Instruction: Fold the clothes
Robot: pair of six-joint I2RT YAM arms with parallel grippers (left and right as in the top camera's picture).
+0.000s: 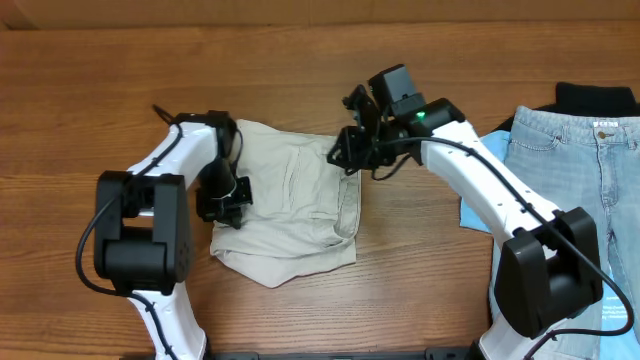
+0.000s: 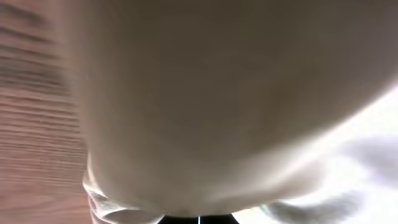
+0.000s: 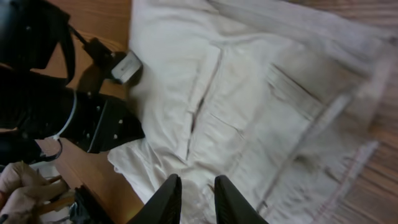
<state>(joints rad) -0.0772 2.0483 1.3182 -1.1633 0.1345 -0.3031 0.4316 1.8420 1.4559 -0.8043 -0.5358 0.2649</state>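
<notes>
Black right end effector (image 3: 196, 200), mine, parted and empty above right edge of beige trousers (image 1: 295, 205). My left end effector (image 1: 228, 196) at trousers' left edge; cloth blocks its camera, cannot tell grip. Trousers bunched on tabletop (image 1: 90, 80). Fold part-done, I judge; next: pinch edge firmly, carry across.

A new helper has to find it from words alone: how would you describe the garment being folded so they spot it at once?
Start at the middle of the wooden table, between the left arm and the right arm. The rumpled heap there is the beige trousers. Unlike the blue jeans at the table's right edge, they are pale off-white, not denim.
</notes>
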